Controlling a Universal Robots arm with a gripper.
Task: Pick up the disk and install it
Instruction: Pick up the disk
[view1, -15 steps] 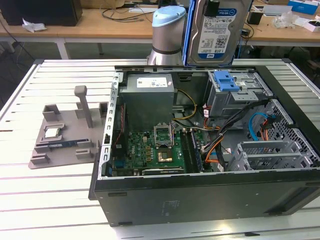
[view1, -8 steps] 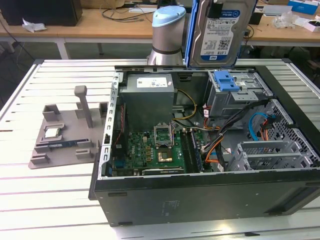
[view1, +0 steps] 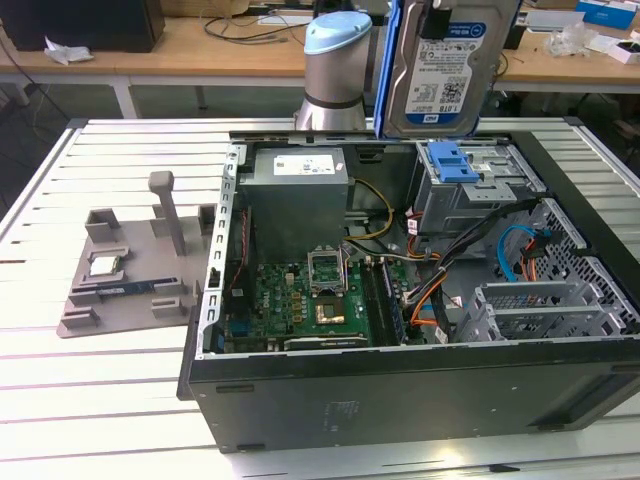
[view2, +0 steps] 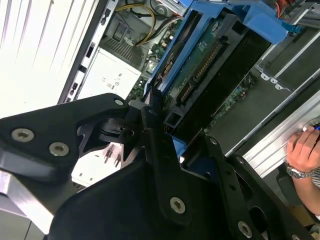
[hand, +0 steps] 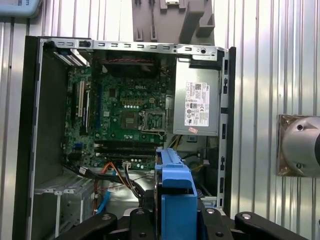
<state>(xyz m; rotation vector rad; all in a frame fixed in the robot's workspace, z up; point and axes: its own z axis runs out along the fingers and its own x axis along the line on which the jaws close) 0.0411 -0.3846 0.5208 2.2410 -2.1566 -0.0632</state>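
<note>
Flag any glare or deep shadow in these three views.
Exterior view: glare whitens the slatted table nearest the camera. Second wrist view: the table is blown out, the gripper clamping the disk reads near-black. First wrist view: even light, no strong glare.
</note>
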